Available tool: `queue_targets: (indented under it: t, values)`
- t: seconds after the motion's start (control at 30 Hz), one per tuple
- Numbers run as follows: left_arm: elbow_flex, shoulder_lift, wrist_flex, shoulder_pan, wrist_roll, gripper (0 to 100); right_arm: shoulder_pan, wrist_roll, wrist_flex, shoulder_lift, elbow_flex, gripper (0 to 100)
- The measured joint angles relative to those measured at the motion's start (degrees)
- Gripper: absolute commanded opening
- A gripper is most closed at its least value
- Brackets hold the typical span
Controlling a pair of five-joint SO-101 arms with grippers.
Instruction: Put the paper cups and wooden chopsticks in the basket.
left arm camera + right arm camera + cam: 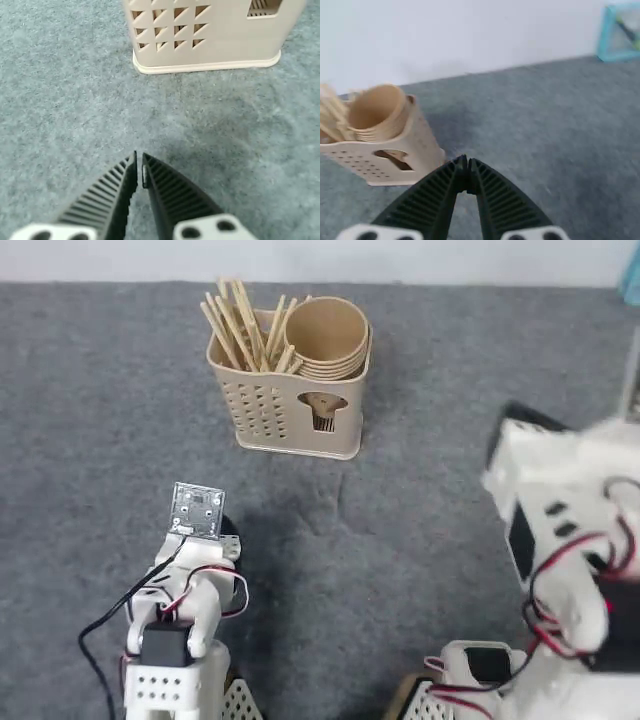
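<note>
The left pincer (139, 159) is closed to a sliver and holds nothing. It sits low over the grey tabletop (60, 100), with the basket (210, 45) ahead of it. The right pincer (467, 162) is likewise closed and empty, facing the same basket. The paper cups (325, 332) sit stacked inside, beside the chopsticks (240, 330) leaning above the rim. The job looks done. The risk is an arm brushing the light basket and tipping it, spilling the chopsticks.
</note>
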Motion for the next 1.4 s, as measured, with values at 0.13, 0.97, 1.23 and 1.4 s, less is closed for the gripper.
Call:
queue_targets:
  t: [0.13,0.97,1.23,1.4]
  values:
    - [0.0,0.0,0.0,0.0,0.0,1,1.3,0.1,-6.2,-14.9,16.4,0.6]
    - [0.0,0.0,10.7,-4.7,0.0,1,0.0,10.5,-21.1,-51.2,96.5,0.6]
    - [0.0,0.0,10.9,-4.9,0.0,1,1.7,10.5,-17.7,-57.8,98.9,0.6]
    - [0.0,0.0,10.9,-4.8,0.0,1,1.6,10.5,-18.2,-58.5,103.1,0.6]
